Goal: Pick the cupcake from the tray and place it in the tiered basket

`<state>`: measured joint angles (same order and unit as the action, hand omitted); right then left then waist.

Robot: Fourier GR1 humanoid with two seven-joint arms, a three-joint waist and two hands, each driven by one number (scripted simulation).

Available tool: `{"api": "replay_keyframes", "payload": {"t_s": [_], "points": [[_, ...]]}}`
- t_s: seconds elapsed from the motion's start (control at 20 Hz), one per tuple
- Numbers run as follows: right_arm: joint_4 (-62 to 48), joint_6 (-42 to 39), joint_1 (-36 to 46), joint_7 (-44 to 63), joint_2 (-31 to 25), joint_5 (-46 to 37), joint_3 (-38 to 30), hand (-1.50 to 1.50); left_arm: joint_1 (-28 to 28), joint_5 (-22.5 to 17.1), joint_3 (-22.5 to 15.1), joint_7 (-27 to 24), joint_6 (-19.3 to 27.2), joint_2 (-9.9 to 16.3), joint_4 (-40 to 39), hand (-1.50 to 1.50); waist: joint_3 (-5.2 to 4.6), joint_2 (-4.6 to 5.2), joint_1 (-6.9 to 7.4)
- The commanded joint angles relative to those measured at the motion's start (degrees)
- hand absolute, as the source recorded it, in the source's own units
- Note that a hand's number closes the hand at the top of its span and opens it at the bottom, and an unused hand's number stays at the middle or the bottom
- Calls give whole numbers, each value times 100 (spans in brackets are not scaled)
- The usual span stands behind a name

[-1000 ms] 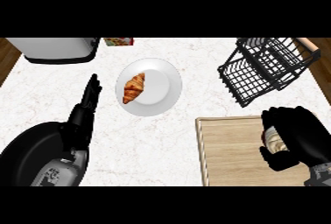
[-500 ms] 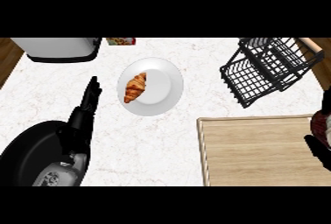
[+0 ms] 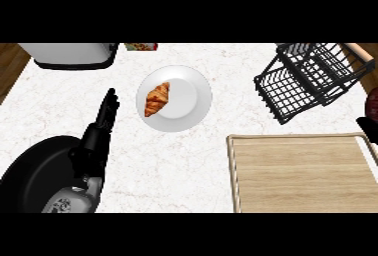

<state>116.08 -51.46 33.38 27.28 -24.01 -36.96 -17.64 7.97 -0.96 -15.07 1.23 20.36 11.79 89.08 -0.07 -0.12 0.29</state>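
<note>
Left hand (image 3: 103,125) fingers straight, together; right hand (image 3: 367,124) at edge, fingers unclear

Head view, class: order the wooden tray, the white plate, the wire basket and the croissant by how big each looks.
1. Wooden tray
2. Wire basket, though its tilt and cut-off edge make this unsure
3. White plate
4. Croissant
</note>
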Motion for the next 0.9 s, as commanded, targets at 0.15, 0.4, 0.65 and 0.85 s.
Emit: {"api": "replay_keyframes", "payload": {"t_s": [0.15,0.4,0.65,0.85], "points": [[-1142,536,551,-149,-245,-105,-34,150,-22,203,26,107,-64,-166,113,0,7,14,10],[-2631,1459,1340,-621,-585,-983,645,150,309,153,199,33,-222,-225,-271,0,5,47,74],[-3294,1723,1391,-1246,-948,-1128,674,150,262,405,160,396,-105,-327,98,0,7,23,37],[-4291,2707,1251,-2051,-1095,-1574,771,150,139,305,255,99,-251,-371,-117,0,8,41,63]]}}
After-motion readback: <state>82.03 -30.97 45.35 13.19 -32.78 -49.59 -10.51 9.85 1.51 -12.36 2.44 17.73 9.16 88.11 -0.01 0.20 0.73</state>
